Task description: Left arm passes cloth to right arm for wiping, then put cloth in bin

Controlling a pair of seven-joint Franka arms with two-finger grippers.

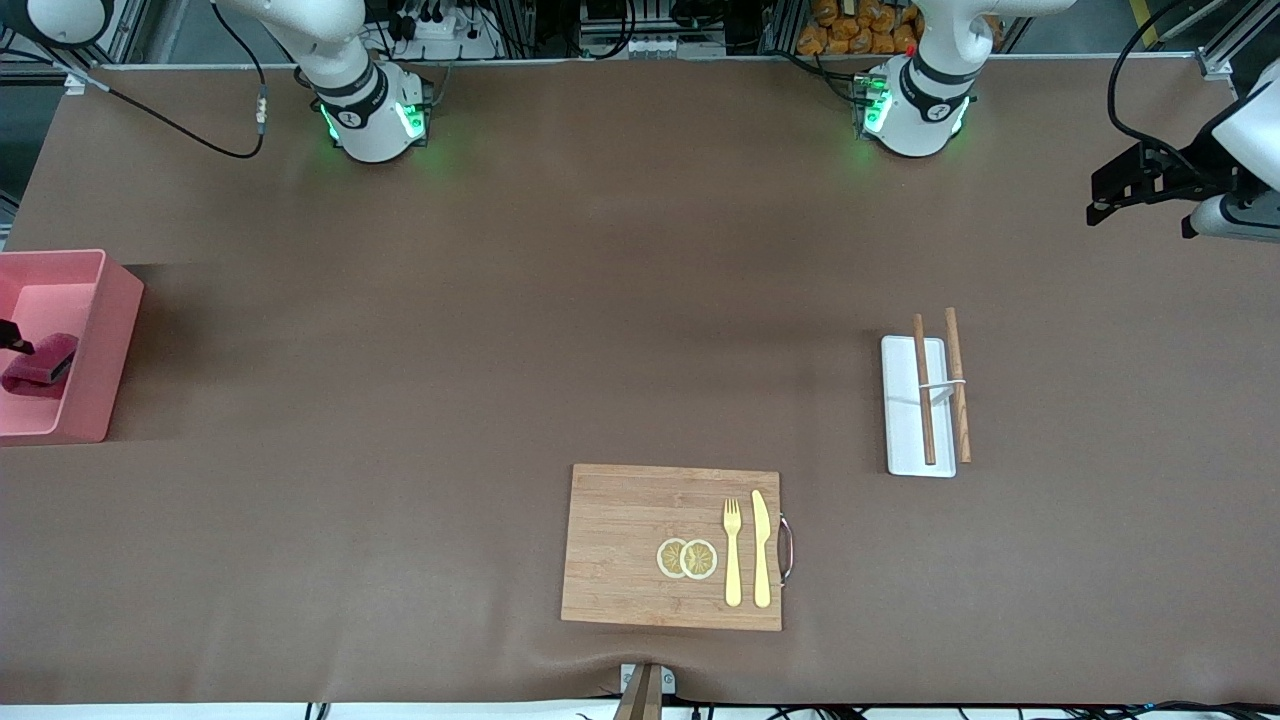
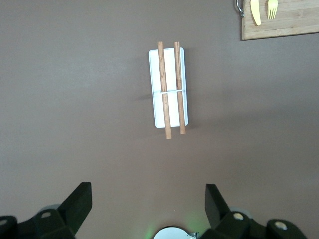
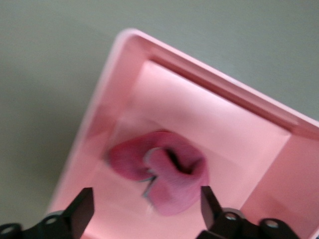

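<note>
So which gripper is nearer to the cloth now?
Right. The right gripper hangs open just above the cloth in the bin; the left gripper waits open above the table's other end.

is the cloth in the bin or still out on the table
In. The cloth lies crumpled inside the bin, below the open right gripper.

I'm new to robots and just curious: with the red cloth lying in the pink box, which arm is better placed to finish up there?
Right. The right gripper hangs open over the bin, above the cloth. The left gripper waits at the table's left arm's end.
</note>
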